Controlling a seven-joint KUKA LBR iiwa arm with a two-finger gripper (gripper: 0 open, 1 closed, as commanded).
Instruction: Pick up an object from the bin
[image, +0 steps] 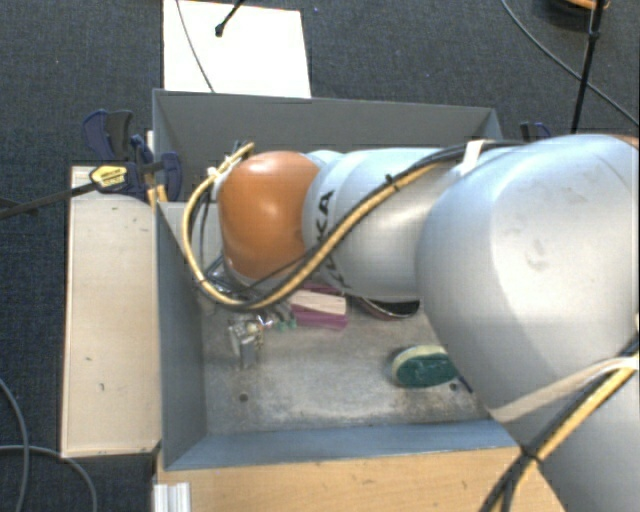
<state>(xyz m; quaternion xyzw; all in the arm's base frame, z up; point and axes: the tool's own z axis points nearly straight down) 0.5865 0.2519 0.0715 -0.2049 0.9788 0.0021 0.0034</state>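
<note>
My gripper (245, 338) reaches down below the orange wrist cover into the left part of the bin, its metal tip close to the floor. Just to its right lies a purple and white block-shaped thing (322, 308), partly hidden under the arm, with a small green piece (287, 322) at its left end next to the tip. A dark green oval thing with a pale rim (424, 368) lies on the bin floor toward the right front, apart from the gripper.
The arm covers most of the bin's right and back, hiding what lies beneath it. Bare grey floor shows along the front and left of the bin. The bin's left wall stands close to the gripper.
</note>
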